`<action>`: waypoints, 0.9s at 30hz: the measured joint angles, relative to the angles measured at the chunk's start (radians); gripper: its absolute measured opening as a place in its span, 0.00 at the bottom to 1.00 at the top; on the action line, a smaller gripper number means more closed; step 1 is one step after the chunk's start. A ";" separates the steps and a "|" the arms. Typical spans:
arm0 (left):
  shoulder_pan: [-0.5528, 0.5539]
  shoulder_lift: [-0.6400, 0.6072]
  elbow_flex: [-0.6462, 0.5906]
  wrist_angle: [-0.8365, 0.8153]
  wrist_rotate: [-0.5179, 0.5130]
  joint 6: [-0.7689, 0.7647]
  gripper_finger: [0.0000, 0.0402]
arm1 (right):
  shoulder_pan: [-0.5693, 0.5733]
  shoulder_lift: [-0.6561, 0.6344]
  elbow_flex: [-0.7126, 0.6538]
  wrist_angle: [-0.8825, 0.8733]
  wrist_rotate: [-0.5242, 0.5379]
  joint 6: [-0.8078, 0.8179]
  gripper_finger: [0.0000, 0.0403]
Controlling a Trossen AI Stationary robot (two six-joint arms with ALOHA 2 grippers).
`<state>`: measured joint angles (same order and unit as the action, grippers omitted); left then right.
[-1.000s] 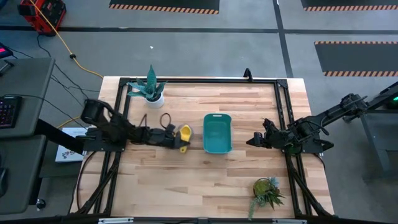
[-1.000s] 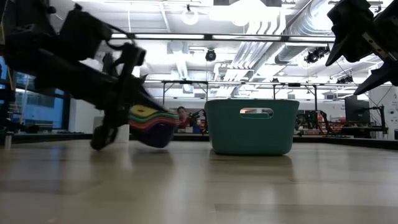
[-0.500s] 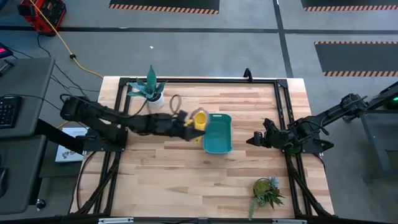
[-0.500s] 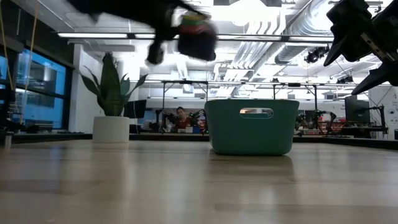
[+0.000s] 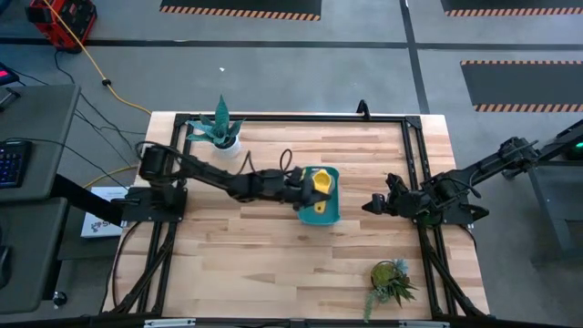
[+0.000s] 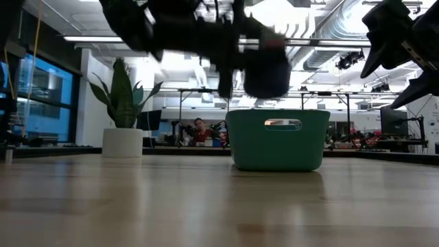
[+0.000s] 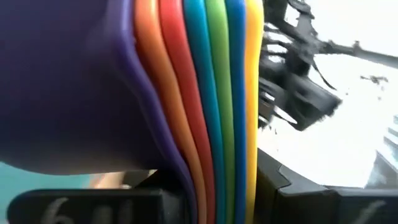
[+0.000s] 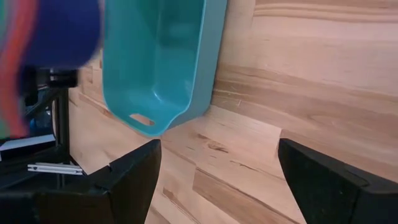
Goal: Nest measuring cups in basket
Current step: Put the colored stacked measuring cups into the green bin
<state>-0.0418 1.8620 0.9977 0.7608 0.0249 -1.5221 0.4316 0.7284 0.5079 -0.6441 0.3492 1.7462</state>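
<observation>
the left gripper [image 5: 308,187] reaches across the bench [image 5: 273,264] and hangs over the basket [image 5: 326,211], at its left half, clamped on the stacked cups [image 5: 320,181]. in the high view the yellow cup sits on top of the stack, facing up, with a yellow handle trailing toward the basket's near left corner. in the left wrist view the cups [image 7: 186,93] fill the frame: nested rims in bands of purple, orange, red, teal, green, blue and yellow, packed tight against each other, held between that gripper's dark fingers [image 7: 93,208]. in the low view the stack [image 6: 264,68] is a dark blurred lump held in the air just above the rim of the basket [image 6: 278,140], not touching it.

the basket stands upright on the bench near the middle, its long sides running away from the front edge. the right wrist view looks into it [image 8: 155,68]; the part of its floor that shows is bare.

the right gripper [image 5: 375,204] waits just right of the basket, raised off the bench, its fingers [image 8: 323,180] spread wide and holding nothing.

a potted plant [image 5: 221,129] stands at the back left of the bench, and a second plant [image 5: 393,279] at the front right.
</observation>
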 joint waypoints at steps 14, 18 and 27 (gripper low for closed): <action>0.082 0.089 0.114 -0.251 0.060 -0.179 0.20 | 0.000 0.000 0.000 -0.027 0.000 -0.003 0.78; 0.106 0.089 0.122 -0.271 0.060 -0.186 0.20 | 0.000 0.000 0.000 -0.027 0.014 -0.027 0.78; 0.109 0.089 0.123 -0.137 0.043 -0.290 0.20 | 0.000 0.000 0.000 -0.031 0.025 -0.045 0.78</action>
<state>0.0672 1.9514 1.1207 0.6233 0.0678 -1.8119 0.4316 0.7284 0.5079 -0.6747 0.3740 1.7008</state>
